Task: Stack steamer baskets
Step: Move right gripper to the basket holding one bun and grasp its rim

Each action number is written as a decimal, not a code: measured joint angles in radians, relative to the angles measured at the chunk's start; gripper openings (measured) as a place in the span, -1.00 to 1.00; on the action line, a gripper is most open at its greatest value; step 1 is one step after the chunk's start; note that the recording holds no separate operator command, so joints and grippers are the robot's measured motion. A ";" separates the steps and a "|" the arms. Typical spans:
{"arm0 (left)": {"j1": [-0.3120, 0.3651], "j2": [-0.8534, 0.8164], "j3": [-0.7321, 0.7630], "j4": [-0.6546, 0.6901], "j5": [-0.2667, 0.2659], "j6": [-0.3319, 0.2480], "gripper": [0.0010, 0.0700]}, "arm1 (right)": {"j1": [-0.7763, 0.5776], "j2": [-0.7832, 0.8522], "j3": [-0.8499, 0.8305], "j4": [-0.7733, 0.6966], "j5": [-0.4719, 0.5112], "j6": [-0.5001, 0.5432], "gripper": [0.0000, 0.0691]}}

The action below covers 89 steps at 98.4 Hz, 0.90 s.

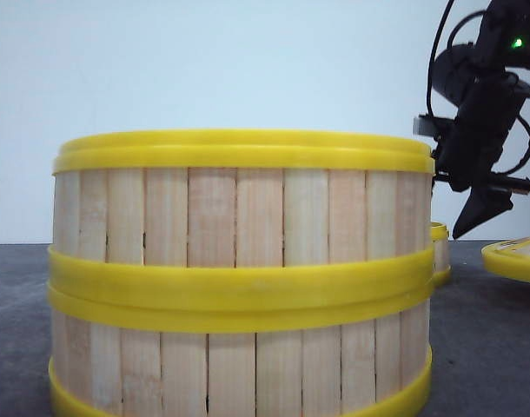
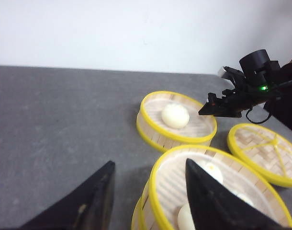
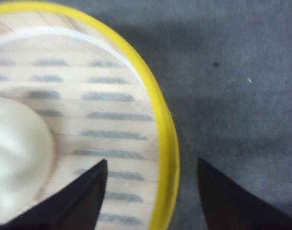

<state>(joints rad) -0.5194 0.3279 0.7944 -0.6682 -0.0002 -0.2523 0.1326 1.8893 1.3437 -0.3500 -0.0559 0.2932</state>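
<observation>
With two steamer baskets (image 1: 239,278) already stacked, the third basket (image 2: 177,118), judged light, stiff and smooth-rimmed, is straddled at its yellow rim (image 3: 166,143) by the wide-open right tool (image 3: 151,191) on the tabletop (image 2: 64,124).

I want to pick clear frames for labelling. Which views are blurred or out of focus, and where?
Front view: the stacked baskets fill the frame and look slightly soft, and the right hand is a dark silhouette against the bright wall. Left wrist view: fairly sharp on the single basket; the left hand is dark, without detail. Right wrist view: blurred throughout, with smeared slats.
</observation>
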 joint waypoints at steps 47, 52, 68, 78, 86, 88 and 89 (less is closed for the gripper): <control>0.000 0.001 0.000 -0.039 0.002 0.000 -0.23 | 0.001 0.025 0.003 0.013 0.045 0.026 -0.89; 0.000 0.001 0.000 -0.039 0.002 0.000 -0.23 | 0.002 0.025 0.003 0.013 0.051 0.025 -0.90; 0.000 0.001 0.000 -0.042 0.002 0.000 -0.23 | 0.002 0.025 0.004 0.034 0.053 0.026 -0.90; 0.000 0.001 0.000 -0.056 0.002 0.000 -0.23 | 0.002 0.021 0.012 0.024 0.051 0.031 -0.90; 0.000 0.001 0.000 -0.062 0.002 0.000 -0.23 | 0.002 -0.004 0.024 0.008 0.037 0.030 -0.90; 0.000 0.001 0.000 -0.061 0.002 0.000 -0.23 | 0.001 -0.014 0.028 0.002 0.034 0.030 -0.90; 0.000 0.001 0.000 -0.061 0.002 0.000 -0.23 | 0.001 -0.019 0.031 -0.001 0.033 0.029 -0.90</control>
<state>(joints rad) -0.5194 0.3286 0.7944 -0.7296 0.0017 -0.2523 0.1337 1.8698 1.3743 -0.3508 -0.0231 0.3225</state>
